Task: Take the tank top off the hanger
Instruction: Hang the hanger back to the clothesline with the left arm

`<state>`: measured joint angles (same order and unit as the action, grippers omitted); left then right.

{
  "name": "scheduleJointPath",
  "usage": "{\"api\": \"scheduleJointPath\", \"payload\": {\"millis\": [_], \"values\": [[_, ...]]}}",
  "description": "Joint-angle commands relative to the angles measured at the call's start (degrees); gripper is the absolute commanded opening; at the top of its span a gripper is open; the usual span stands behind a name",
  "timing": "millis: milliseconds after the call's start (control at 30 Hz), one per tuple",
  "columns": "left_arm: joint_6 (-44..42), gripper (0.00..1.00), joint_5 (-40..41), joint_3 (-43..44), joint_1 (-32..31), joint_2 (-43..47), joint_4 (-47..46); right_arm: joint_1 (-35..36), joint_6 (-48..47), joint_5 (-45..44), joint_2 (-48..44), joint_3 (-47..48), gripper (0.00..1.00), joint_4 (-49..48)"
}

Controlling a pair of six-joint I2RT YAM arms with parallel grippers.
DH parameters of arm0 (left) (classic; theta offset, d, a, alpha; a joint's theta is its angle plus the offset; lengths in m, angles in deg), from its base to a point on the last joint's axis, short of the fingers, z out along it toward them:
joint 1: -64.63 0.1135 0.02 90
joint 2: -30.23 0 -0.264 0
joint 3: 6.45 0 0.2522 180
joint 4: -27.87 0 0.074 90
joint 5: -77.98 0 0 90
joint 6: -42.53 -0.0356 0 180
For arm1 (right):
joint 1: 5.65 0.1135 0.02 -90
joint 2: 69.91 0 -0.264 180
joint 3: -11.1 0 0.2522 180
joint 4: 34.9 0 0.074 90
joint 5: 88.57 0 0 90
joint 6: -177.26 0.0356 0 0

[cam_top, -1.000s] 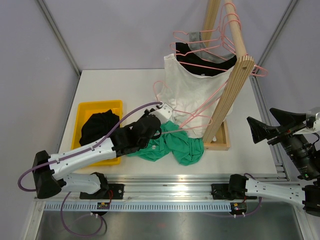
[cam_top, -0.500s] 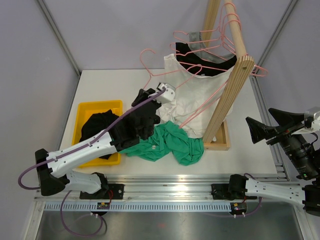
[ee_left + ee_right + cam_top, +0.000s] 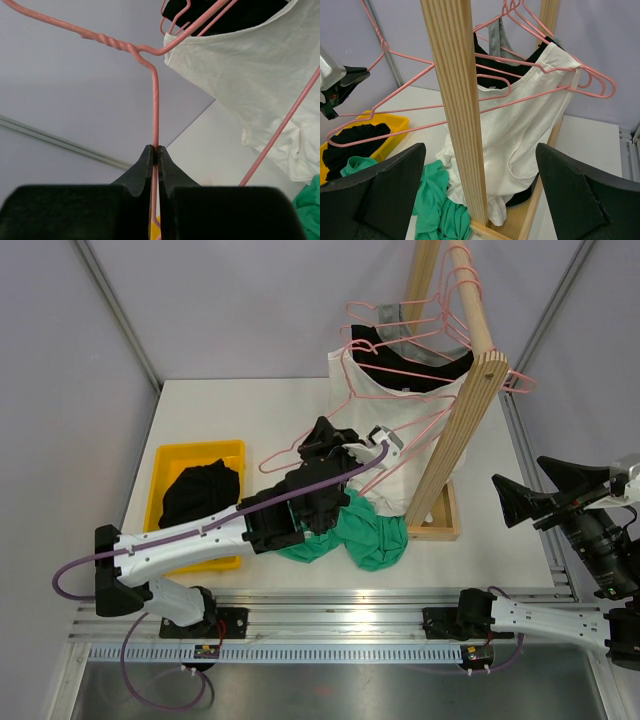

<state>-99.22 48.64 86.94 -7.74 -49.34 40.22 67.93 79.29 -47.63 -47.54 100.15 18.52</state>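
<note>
Pink hanger [image 3: 155, 100] pinched in L claw [image 3: 155, 149], nr rack [image 3: 462, 430].

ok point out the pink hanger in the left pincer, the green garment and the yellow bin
pink hanger [image 3: 155, 100]: left wrist view, straight wire above the grip
green garment [image 3: 375, 538]: top external view, middle of the crumpled heap
yellow bin [image 3: 200, 449]: top external view, its far rim

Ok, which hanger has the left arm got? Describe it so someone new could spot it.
Start at the wooden rack on the right side of the table. Left of it, off the rail, one pink wire hanger is held in the air by the left gripper, jaws shut just below its twist. Unlike the hangers on the rail, it looks bare.
</note>
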Motion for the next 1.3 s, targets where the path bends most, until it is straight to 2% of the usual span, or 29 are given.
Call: {"api": "scheduleJointPath", "payload": {"millis": [0, 200, 933, 1067, 1267], "values": [[-3.7, 0.0, -0.2, 5.4, -1.0, -0.2, -2.6, 0.9, -1.1, -1.7, -0.7, -0.3, 1.0, -2.4], [-4.9, 0.0, -3.2, 10.3, -1.4, -3.6, -1.5, 0.9, -0.6, -1.7, -0.8, -0.3, 0.99, -2.1], [-9.1, 0.0, -12.4, 41.5, -1.9, -23.6, 12.2, 1.6, -0.3, -1.8, -2.9, -0.3, 1.0, -1.9], [-9.0, 0.0, -13.9, 44.2, -2.2, -26.1, 14.2, 1.7, -0.4, -2.0, -2.9, -0.2, 0.99, -1.9], [-5.6, 0.0, -16.9, 42.5, -2.1, -26.1, 18.3, 1.8, -0.5, -2.2, -3.2, -0.3, 1.0, -2.0]]}}
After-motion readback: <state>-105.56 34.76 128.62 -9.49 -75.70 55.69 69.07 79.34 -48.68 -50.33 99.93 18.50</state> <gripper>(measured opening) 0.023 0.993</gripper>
